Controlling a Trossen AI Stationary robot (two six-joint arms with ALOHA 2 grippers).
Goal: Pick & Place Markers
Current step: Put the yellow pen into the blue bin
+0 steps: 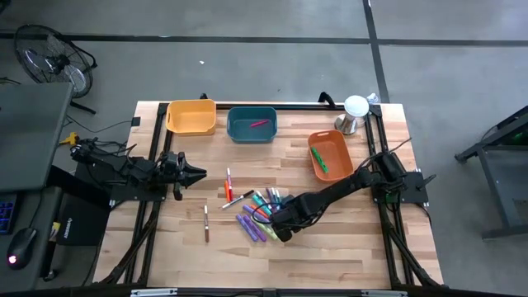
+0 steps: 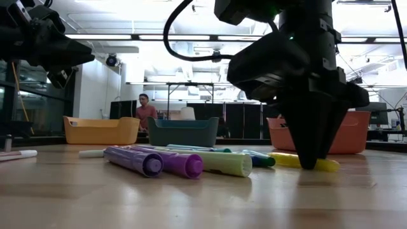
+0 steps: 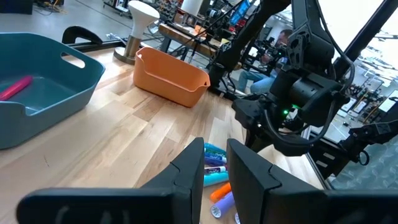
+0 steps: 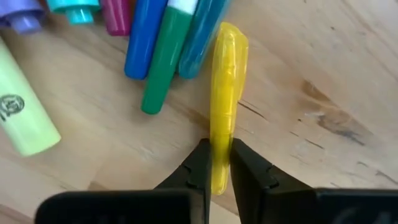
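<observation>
Several markers (image 1: 260,210) lie in a loose heap on the wooden table (image 1: 330,264): purple, pale green, blue, teal and green. A yellow marker (image 4: 227,74) lies flat at the heap's edge. My right gripper (image 1: 283,231) stands over it, pointing down, and is shut on it. My left gripper (image 1: 200,172) waits at the table's left, raised and level. Its fingers (image 3: 186,168) stand a narrow gap apart with nothing between them. My right gripper pinches the yellow marker's two long sides (image 4: 219,134) between its two fingers, nearer one end than the middle. The fingers (image 2: 310,152) come from above, pointing down, and lie across the marker. The marker lies flat on the table (image 2: 324,165).
At the far edge stand a yellow-orange bin (image 1: 191,115), a teal bin (image 1: 241,130) holding a pink marker (image 1: 260,124), and an orange bin (image 1: 337,148) holding a green one (image 1: 319,159). A white stand (image 1: 355,111) is at the far right. Single markers (image 1: 206,223) lie left of the heap.
</observation>
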